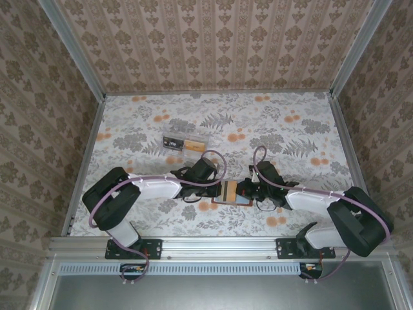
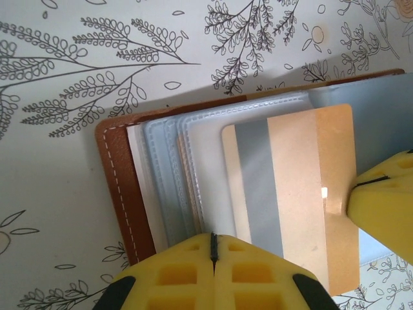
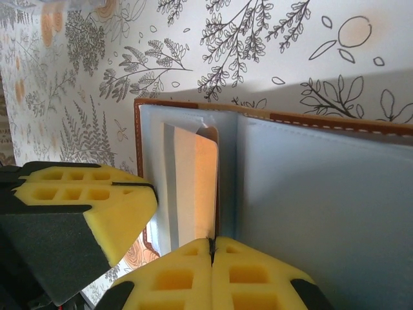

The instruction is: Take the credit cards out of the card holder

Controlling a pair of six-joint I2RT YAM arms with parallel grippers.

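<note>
Both arms lie folded low over the near half of the tabletop (image 1: 277, 126). The left arm (image 1: 155, 187) has its elbow out toward the left edge and the right arm (image 1: 316, 197) toward the right edge. Their forearms turn inward, so the wrists nearly meet at the middle, close to the near edge. The left gripper (image 1: 216, 191) points right with its yellow pads pressed flat together on the rim of the card holder (image 2: 119, 174). The right gripper (image 1: 245, 190) faces it, just apart, with its pads pinched almost shut on the end of the orange-tan card (image 2: 290, 187). Purple cables (image 1: 216, 158) loop over both wrists.
</note>
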